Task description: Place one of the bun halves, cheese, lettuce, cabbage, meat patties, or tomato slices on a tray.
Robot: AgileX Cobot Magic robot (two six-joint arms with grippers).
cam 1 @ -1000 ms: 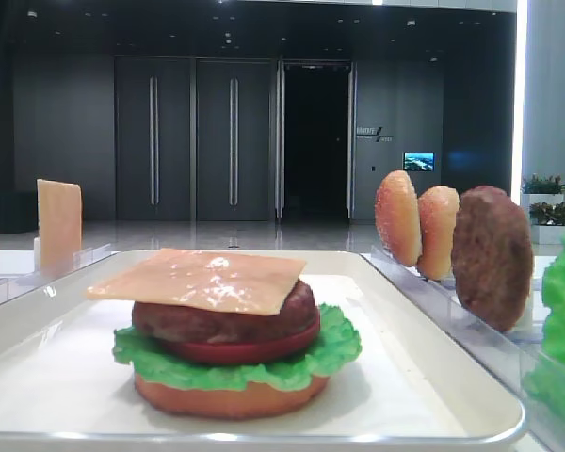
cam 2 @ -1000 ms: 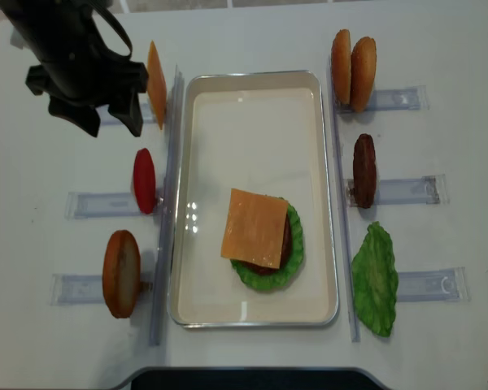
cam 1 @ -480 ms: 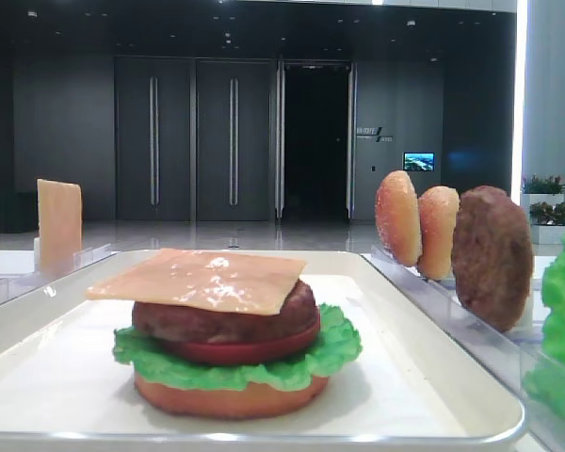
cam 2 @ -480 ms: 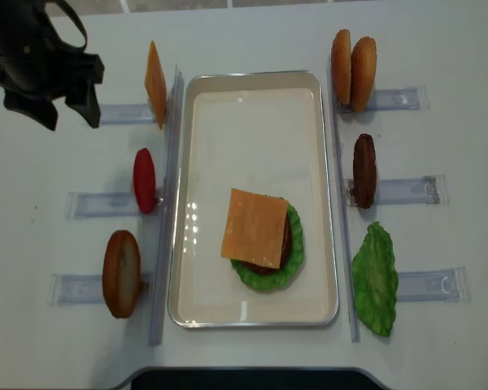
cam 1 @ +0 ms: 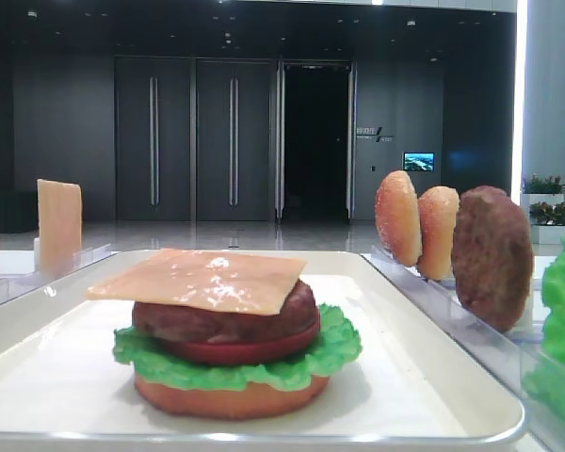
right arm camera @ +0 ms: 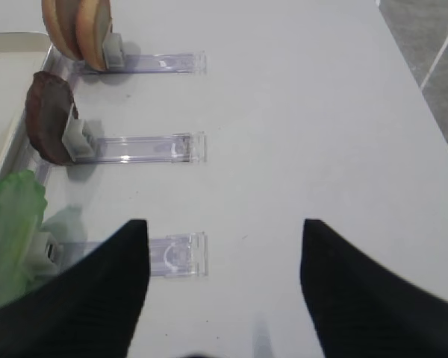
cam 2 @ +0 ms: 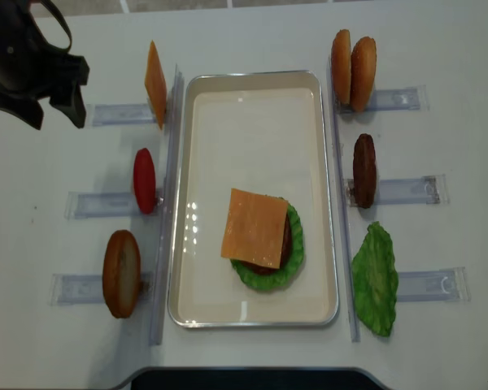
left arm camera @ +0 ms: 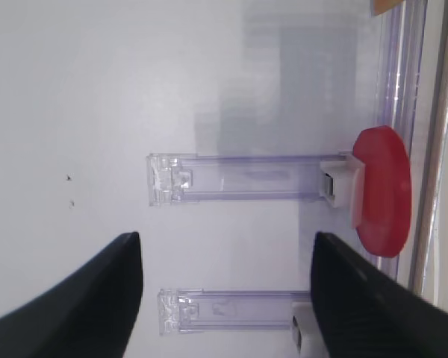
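On the tray (cam 2: 252, 309) we see a stacked burger: a cheese slice (cam 2: 255, 227) tops a meat patty (cam 1: 221, 320), tomato slice (cam 1: 240, 351), lettuce (cam 2: 294, 244) and bun half (cam 1: 228, 397). Our left gripper (cam 2: 34, 104) hovers spread and empty at the far left, beside the spare upright cheese (cam 2: 155, 84). Our right gripper (right arm camera: 220, 287), jaws apart, holds nothing off to the side of the clear racks (right arm camera: 175, 256).

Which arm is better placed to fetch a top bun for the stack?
Probably the left. Its end effector hangs open over the left racks, where a lone bun half stands. The right end effector is also open, but absent from the overhead view.
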